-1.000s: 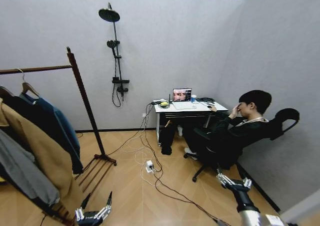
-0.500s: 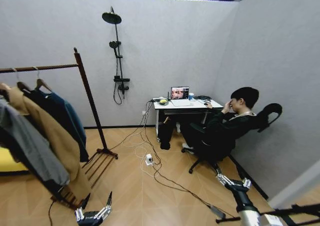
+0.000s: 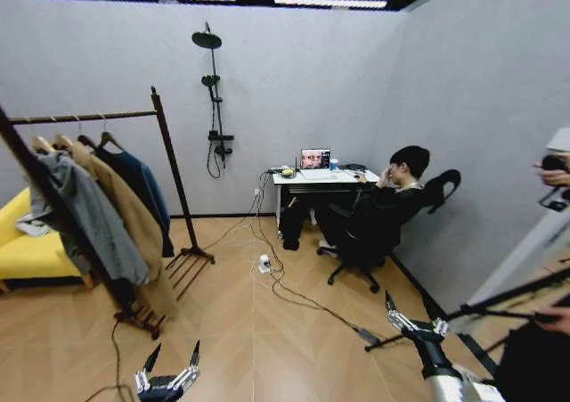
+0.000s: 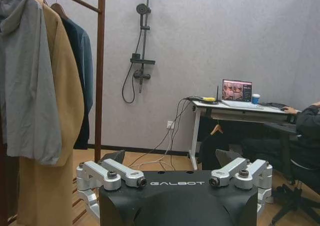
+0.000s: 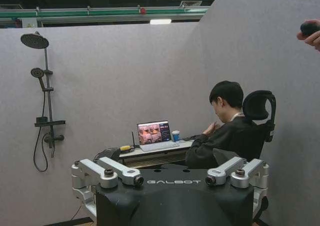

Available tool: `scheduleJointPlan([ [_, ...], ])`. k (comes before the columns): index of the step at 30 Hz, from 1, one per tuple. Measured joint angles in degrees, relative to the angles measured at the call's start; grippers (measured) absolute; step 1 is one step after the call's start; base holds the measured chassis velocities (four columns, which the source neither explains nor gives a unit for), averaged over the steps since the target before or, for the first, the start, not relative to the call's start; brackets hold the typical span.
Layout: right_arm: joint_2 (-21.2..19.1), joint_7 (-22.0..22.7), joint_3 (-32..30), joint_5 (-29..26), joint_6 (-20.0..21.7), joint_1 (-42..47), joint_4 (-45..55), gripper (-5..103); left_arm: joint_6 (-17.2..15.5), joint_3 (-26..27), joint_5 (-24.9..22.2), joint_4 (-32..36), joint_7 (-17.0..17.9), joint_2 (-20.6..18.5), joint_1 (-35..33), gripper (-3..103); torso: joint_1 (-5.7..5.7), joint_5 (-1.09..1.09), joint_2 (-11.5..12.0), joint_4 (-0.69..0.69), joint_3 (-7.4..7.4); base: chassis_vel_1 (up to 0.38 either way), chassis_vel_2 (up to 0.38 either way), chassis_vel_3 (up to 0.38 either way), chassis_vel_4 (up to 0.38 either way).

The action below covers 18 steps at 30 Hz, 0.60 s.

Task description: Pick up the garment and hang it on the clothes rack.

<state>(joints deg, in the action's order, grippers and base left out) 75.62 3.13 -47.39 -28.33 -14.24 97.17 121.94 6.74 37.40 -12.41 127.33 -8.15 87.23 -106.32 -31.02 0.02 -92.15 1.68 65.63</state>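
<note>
Left wrist view: garment (image 4: 82,60) on clothes rack (image 4: 100,75).

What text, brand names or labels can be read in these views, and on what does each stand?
"GALBOT": on the black housing of the left end effector, in the left wrist view.
"GALBOT": on the black housing of the right end effector, in the right wrist view.
Laptop screen on the desk: too small to read.

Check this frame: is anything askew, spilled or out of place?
Nothing spilled or damaged. The garment already hangs on the clothes rack, beside a tan coat. Loose cables trail across the floor. Both grippers, left and right, are open and low.
</note>
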Motion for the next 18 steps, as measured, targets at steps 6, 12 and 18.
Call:
scheduleJointPlan([
  [6,0.0,0.53,-0.05,0.02,-0.59,-0.17,-0.34,100,0.0,0.01,0.0,0.0,0.01,0.0,-0.01,100,0.04,0.0,-0.02,0.0,-0.02,0.293,-0.315,-0.326,0.321],
  [12,0.29,0.55,0.19,0.39,-0.63,-0.04,-0.06,100,0.0,0.0,0.0,0.0,-0.02,0.0,0.0,100,0.05,0.01,-0.03,0.05,-0.02,0.097,-0.055,-0.149,0.12],
  [18,0.44,0.55,-0.01,0.88,0.46,0.47,1.86,100,0.0,0.01,0.0,0.0,0.0,0.0,0.01,100,-0.07,0.0,0.03,-0.03,0.02,-0.056,0.015,0.068,-0.034],
])
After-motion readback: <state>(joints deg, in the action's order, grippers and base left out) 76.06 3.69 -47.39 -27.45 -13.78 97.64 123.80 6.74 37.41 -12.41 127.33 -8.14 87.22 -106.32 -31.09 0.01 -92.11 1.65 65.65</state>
